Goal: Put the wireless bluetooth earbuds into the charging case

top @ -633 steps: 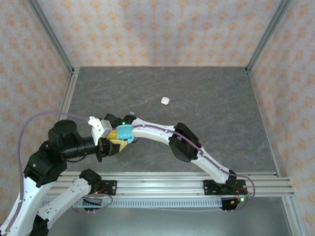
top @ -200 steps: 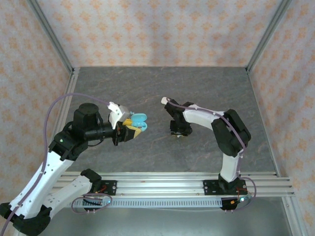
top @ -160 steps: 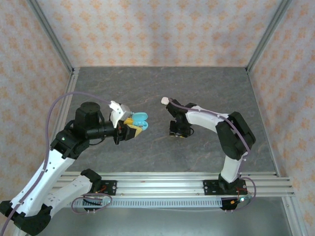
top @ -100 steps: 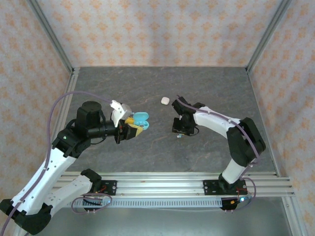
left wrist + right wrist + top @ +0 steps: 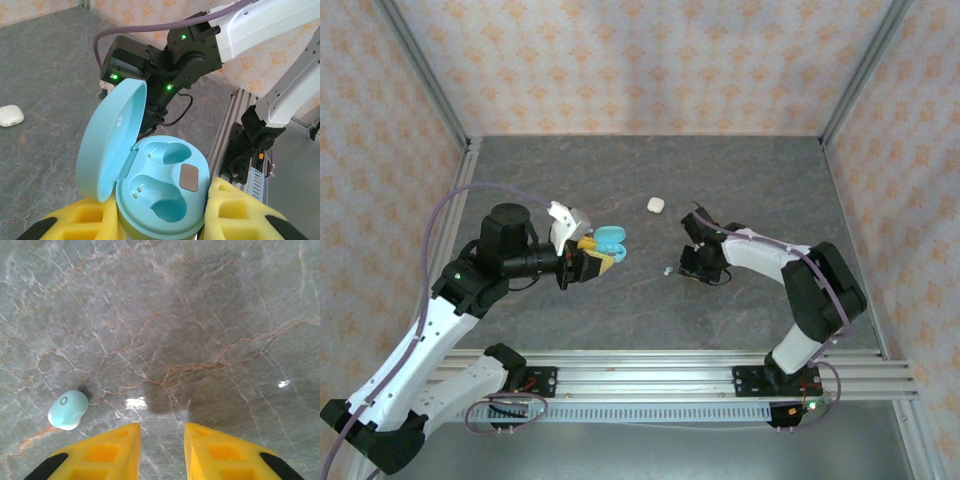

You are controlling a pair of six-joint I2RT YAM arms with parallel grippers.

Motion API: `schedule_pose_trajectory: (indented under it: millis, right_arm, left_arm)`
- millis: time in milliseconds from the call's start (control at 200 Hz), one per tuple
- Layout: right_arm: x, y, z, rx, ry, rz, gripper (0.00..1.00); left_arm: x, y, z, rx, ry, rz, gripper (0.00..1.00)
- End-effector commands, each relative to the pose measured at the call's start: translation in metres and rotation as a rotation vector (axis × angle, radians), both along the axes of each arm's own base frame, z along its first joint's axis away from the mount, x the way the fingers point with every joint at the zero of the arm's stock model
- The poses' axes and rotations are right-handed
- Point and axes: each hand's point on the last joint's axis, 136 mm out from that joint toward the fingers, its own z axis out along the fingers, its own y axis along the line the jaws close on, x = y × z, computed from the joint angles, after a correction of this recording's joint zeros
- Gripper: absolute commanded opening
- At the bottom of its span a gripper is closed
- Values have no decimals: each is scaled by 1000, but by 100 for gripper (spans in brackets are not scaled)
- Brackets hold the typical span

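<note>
Honestly, with the teal bud [image 5: 68,410] lying loose on the counter [image 5: 225,315] just beside the right fingers [image 5: 115,450], which stand parted and empty, a pinch from here could miss or flick it away, while the left fingers [image 5: 235,210] clamp the open, unfilled case [image 5: 165,195].

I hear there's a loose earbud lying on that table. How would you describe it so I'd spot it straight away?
Start at the grey marbled table and find the right arm's yellow fingers near its middle. Just to their left lies the teal earbud, a tiny rounded bead. The white case farther back is bigger, and white rather than teal.
</note>
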Motion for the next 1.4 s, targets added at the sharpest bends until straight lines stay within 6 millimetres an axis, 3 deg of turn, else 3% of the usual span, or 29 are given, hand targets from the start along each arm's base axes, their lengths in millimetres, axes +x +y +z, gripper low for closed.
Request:
schedule_pose_trajectory:
  millis: [0, 145, 350, 495, 906, 1391]
  right_arm:
    - [7, 3, 8, 26, -43, -22, 29]
    - [7, 5, 11, 44, -45, -29, 29]
    - [11, 10, 33, 82, -97, -51, 29]
    - [12, 12, 43, 4, -96, -15, 29]
    - [15, 55, 26, -41, 4, 15, 32]
    - [22, 55, 15, -156, 29, 37, 34]
  left_arm:
    - [-1, -2, 4, -28, -12, -14, 19]
    - [-1, -1, 3, -27, -10, -11, 19]
    - [-1, 0, 2, -22, -12, -8, 19]
    - [0, 0, 0, -16, -12, -7, 20]
    - [-1, 1, -7, -3, -7, -8, 19]
    - [-5, 2, -12, 3, -11, -20, 19]
